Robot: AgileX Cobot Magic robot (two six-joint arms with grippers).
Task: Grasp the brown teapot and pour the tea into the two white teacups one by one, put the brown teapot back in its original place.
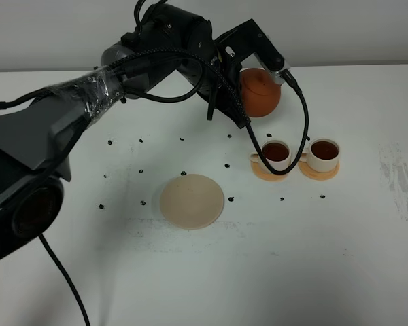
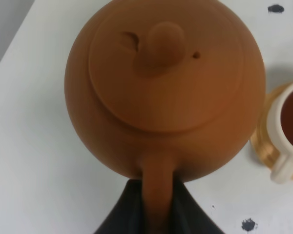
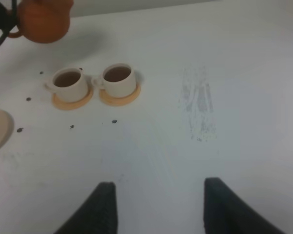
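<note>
Brown teapot (image 2: 166,92) held by its handle in the left gripper (image 2: 156,204), just beyond the two white teacups (image 1: 277,152) (image 1: 324,151). Both cups show dark tea (each on an orange coaster (image 1: 269,172)). Beige disc coaster (image 1: 191,200) bare, well apart. Right gripper (image 3: 156,204) spread wide over table (image 3: 195,146), holding nothing.

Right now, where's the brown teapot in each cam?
Exterior high: brown teapot upper centre-right, behind the cups, held by the left gripper.
Left wrist: fills the frame, handle between the fingers.
Right wrist: top-left corner.
Shared landmark: nearest teacup.
</note>
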